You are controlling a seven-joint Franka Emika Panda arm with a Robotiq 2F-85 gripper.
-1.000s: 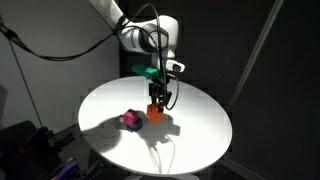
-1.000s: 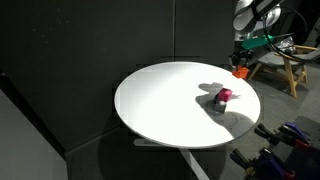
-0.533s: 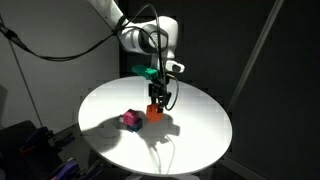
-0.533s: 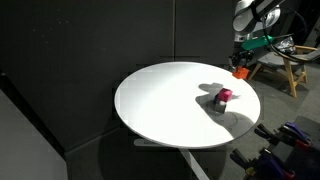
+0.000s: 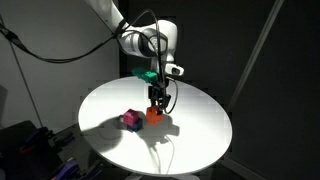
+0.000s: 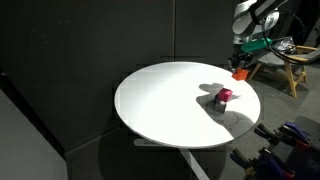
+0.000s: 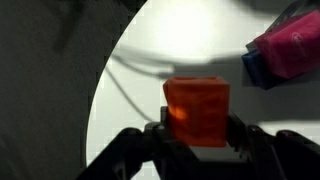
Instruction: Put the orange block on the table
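The orange block [image 7: 197, 108] is a small orange-red cube held between my gripper's [image 7: 197, 130] two black fingers, which are shut on its sides. In both exterior views the block [image 5: 155, 113] [image 6: 240, 72] hangs under the gripper [image 5: 158, 100] well above the round white table [image 5: 200, 135] [image 6: 160, 105]. Its underside does not touch the tabletop. A magenta block [image 5: 131, 119] [image 6: 224, 95] [image 7: 292, 48] sits a short way off on the table, stacked on a blue block [image 7: 255, 66].
The table edge [image 7: 100, 100] curves close on one side of the gripper, with dark floor beyond. A wooden chair [image 6: 290, 65] is behind the table. Dark curtains surround the scene.
The arm has shifted very slightly; the orange block stays in the gripper at almost the same spot.
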